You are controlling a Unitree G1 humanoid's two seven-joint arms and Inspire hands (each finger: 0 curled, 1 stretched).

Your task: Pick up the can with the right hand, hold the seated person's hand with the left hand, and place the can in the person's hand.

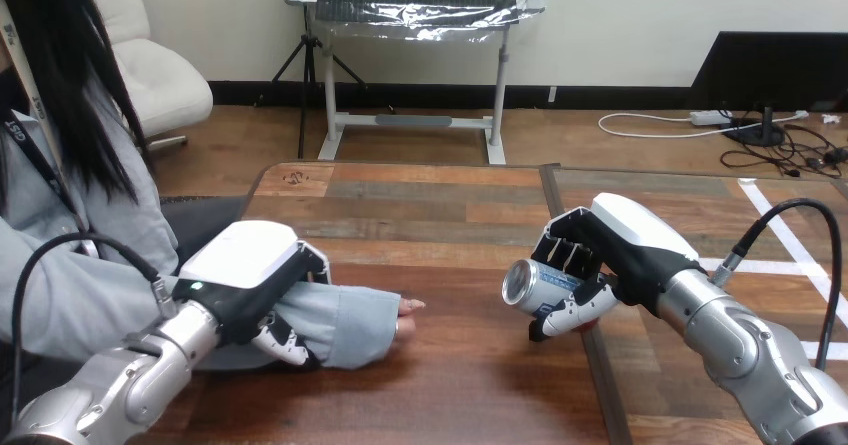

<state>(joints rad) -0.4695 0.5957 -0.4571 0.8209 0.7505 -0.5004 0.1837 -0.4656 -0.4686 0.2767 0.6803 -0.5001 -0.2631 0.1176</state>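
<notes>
Two robot hands over one wooden worktop (440,205), head view: the left hand (240,265), at the view's left, lies over the person's forearm (350,320) in its grey sleeve, with its fingers (283,345) curled round the underside of that forearm. The person's hand (408,312) shows just past the cuff, low at the worktop, holding nothing. The right hand (625,240), at the view's right, is wrapped round a silver-and-blue drink can (535,283) tipped on its side, its end facing the person's hand and well apart from it.
</notes>
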